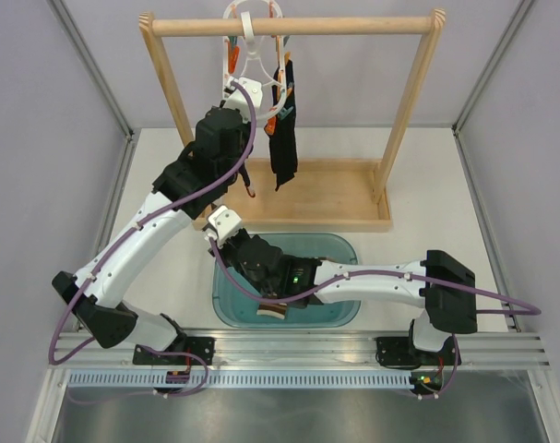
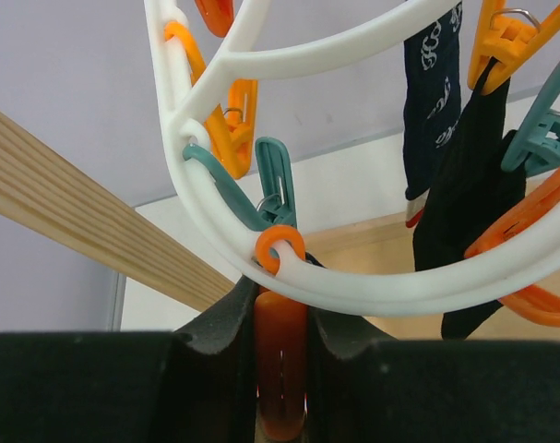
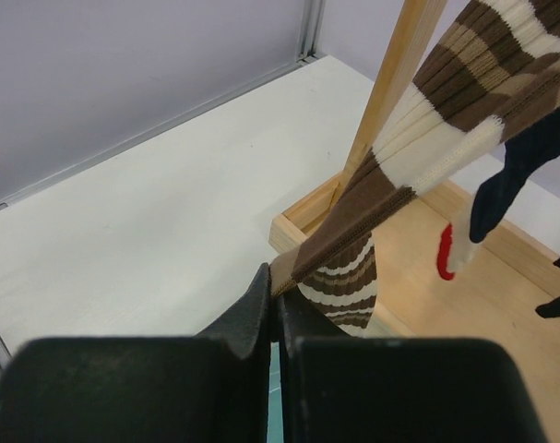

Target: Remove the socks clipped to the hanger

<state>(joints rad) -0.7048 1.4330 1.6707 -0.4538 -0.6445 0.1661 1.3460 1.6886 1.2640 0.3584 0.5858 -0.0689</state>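
The white hanger [image 1: 252, 48] hangs from the wooden rail; its ring fills the left wrist view [image 2: 353, 288]. My left gripper [image 1: 235, 97] is up at its lower left, shut on an orange peg [image 2: 280, 360] dangling from the ring. Dark socks [image 1: 282, 138] hang clipped on the right side; they also show in the left wrist view [image 2: 464, 203]. My right gripper [image 3: 278, 286] is shut on the edge of a brown, tan and white striped sock [image 3: 418, 120], which stretches up and to the right. In the top view this gripper [image 1: 220, 233] is partly under the left arm.
The wooden rail frame [image 1: 298, 26] stands on a wooden base tray [image 1: 339, 198] at the back. A teal bin [image 1: 344, 247] sits under the right arm, with a bit of striped fabric [image 1: 272, 309] in it. Grey walls close in left and right.
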